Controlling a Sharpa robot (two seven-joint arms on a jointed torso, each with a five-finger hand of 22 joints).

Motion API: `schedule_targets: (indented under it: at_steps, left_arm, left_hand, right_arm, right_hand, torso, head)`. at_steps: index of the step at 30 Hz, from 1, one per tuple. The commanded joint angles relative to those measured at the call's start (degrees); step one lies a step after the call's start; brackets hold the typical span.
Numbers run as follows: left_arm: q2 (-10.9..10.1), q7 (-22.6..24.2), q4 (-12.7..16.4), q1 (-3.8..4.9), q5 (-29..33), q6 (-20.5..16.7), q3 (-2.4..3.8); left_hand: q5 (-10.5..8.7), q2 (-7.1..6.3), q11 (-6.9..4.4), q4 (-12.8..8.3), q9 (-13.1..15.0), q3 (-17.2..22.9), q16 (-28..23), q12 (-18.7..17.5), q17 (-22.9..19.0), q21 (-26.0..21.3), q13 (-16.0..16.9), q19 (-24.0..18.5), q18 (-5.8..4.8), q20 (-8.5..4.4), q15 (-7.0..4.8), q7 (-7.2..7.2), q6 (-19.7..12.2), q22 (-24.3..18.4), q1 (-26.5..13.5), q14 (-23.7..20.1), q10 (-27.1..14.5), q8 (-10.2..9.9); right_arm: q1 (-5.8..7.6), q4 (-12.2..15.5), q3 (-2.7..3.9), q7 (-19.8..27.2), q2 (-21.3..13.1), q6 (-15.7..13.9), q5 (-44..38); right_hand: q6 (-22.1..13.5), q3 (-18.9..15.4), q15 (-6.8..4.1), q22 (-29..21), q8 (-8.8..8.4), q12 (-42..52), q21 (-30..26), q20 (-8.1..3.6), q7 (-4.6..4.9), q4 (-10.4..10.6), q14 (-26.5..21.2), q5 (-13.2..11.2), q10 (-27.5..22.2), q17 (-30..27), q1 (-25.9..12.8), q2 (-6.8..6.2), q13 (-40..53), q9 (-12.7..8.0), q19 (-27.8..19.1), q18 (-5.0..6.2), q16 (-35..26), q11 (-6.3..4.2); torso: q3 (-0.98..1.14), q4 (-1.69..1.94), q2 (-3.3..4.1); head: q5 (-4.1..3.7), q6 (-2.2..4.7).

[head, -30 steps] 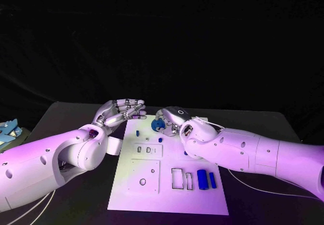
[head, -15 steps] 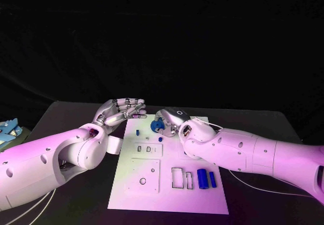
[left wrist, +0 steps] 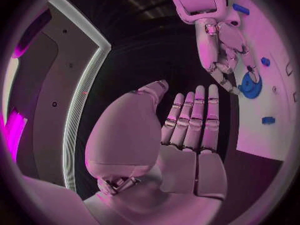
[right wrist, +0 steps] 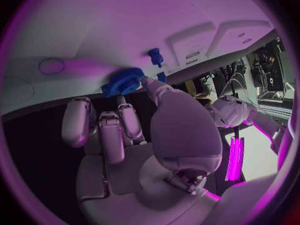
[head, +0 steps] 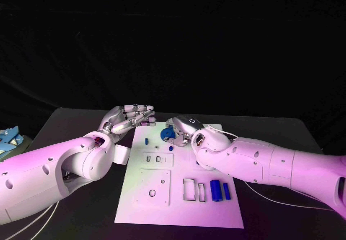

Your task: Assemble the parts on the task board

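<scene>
1. The left hand [head: 130, 118] hovers off the far left corner of the task board [head: 180, 207] — fingers straight, side by side, holding nothing.
2. The right hand [head: 182, 129] touches the blue gear [head: 169, 133] at the board's far edge; a firm grip cannot be told.
3. Two blue cylinders [head: 220, 191] lie near the right edge — bare board nearer.

Head camera looks down on the task board [head: 180, 190] — both wrist cameras, close behind their fingers, apparently share its blue gear [left wrist: 250, 86].
</scene>
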Motion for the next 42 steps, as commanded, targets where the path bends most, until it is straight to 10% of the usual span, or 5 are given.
schedule_targets:
  at_steps: [1, 16, 24, 29, 42]
  left_arm:
    - [0.0, 0.3, 0.2, 0.04, 0.2, 0.7, 0.04]
    - [-0.3, 0.2, 0.3, 0.05, 0.2, 0.6, 0.04]
    - [-0.4, 0.2, 0.2, 0.04, 0.2, 0.6, 0.04]
    - [-0.6, 0.3, 0.0, 0.04, 0.2, 0.7, 0.04]
    - [-0.5, 0.5, -1.1, 0.02, 0.2, 1.6, 0.03]
  left_hand:
    - [-0.08, -0.30, 0.03, 0.1, -0.1, 0.3, -0.3, -0.2, 0.1, 0.2, 0.0, -0.2, 0.15, -0.02, 0.17, 2.18, -0.6, 0.1, 0.2, -0.2, -0.2, -0.3]
    - [-0.09, -0.32, 0.08, 0.0, -0.1, 0.5, -0.4, -0.4, 0.1, 0.3, 0.0, -0.3, 0.14, 0.00, 0.21, 2.26, -0.6, 0.1, 0.2, -0.2, -0.3, -0.4]
    - [-0.08, -0.30, 0.09, 0.0, -0.1, 0.5, -0.4, -0.4, 0.1, 0.3, 0.0, -0.3, 0.14, 0.00, 0.21, 2.27, -0.6, 0.1, 0.2, -0.2, -0.3, -0.4]
    - [-0.07, -0.29, 0.10, 0.0, -0.1, 0.6, -0.5, -0.4, 0.2, 0.3, 0.0, -0.3, 0.15, 0.01, 0.22, 2.28, -0.7, 0.1, 0.2, -0.2, -0.3, -0.5]
    - [-0.08, -0.31, 0.10, -0.1, -0.1, 0.6, -0.5, -0.5, 0.2, 0.3, 0.0, -0.3, 0.14, 0.01, 0.22, 2.26, -0.7, 0.1, 0.2, -0.2, -0.3, -0.5]
  right_arm:
    - [0.01, 0.3, 0.00, 0.5, -0.4, 2.0, 1.8]
    - [0.05, 0.5, 0.00, 0.8, -1.8, 4.6, 5.3]
    - [0.12, 3.2, 0.06, 1.8, -5.0, 0.6, 5.8]
    - [1.01, 7.3, 0.46, 6.6, -9.9, -0.4, 11.7]
    - [4.02, 10.8, 0.83, 23.3, -23.6, 11.9, 37.8]
  right_hand:
    - [1.4, -0.9, 0.23, 0.3, -0.06, 0.3, -0.1, 0.31, 0.09, 1.6, 5.2, 1.5, 0.3, 12.1, -1.1, 0.35, 0.3, 0.2, 0.2, -0.51, 0.2, -0.26]
    - [4.7, -2.3, -0.47, 0.9, 0.79, 1.1, 0.1, -0.31, -0.84, 6.0, 5.3, 5.5, 1.3, 12.5, -4.0, 2.04, 1.3, 0.7, 0.5, -0.61, 0.3, -1.07]
    - [4.7, -2.1, -0.55, 1.2, 0.73, 1.3, 0.3, -0.39, -0.89, 5.8, 5.3, 5.9, 1.5, 12.6, -3.5, 1.95, 1.5, 0.7, 0.7, -0.67, 0.3, -1.15]
    - [4.9, -1.6, -0.68, 0.5, 0.69, 1.3, -0.4, -0.54, -0.99, 4.8, 5.2, 6.2, 1.5, 11.9, -1.8, 1.77, 1.5, 0.7, 0.2, -0.48, 0.2, -1.26]
    - [5.8, 0.9, -0.73, -1.3, 0.64, 0.8, -2.8, -0.59, -1.04, -3.3, 4.9, 1.0, 0.5, 11.0, 7.1, -0.06, 0.8, 0.8, -1.4, 0.02, -0.1, -1.35]
  torso:
    - [-0.01, 0.00, 0.00]
    - [0.02, 0.05, 0.00]
    - [0.01, -0.03, -0.04]
    - [0.10, -0.21, -0.19]
    - [0.99, -1.56, -0.78]
  head:
    - [-0.07, 0.04]
    - [-0.13, -0.15]
    - [-0.25, 0.18]
    - [-0.39, 0.51]
    - [-0.19, 0.84]
